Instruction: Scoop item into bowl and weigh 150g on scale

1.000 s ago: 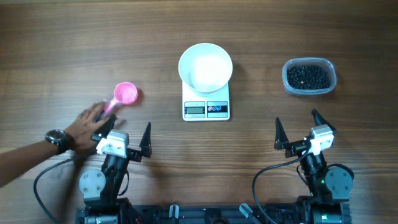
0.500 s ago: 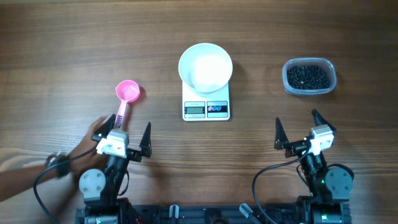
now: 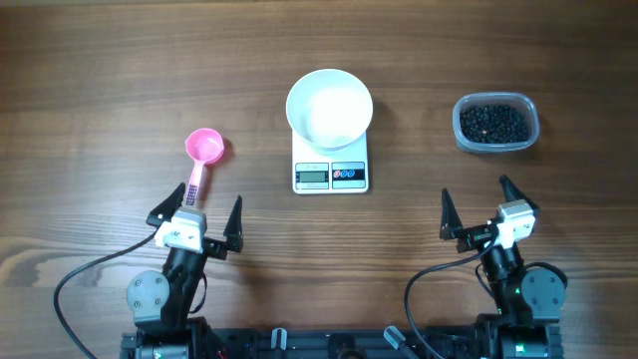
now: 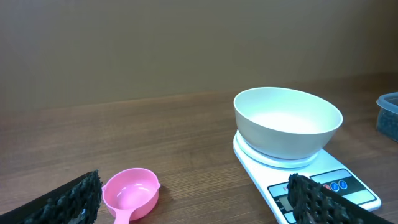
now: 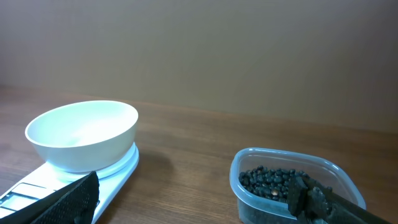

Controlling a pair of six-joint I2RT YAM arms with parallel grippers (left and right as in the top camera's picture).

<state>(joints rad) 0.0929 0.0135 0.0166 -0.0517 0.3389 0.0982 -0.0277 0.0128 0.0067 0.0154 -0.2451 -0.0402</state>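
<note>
An empty white bowl [image 3: 330,105] sits on the scale [image 3: 331,176] in the middle of the counter [image 3: 90,70]. Black beans [image 3: 490,124] fill a clear tub [image 3: 535,118] to the right. A pink scoop [image 3: 203,152] lies just ahead of the left gripper [image 3: 197,211]. It and the right gripper [image 3: 477,194] gape wide, holding nothing. The left should probably clamp the scoop's handle squarely, keeping it level.

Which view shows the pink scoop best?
Overhead: the whole pink scoop, cup and handle, is visible. Left wrist shows its cup with the handle cut off at the frame's edge; right wrist misses it.
</note>
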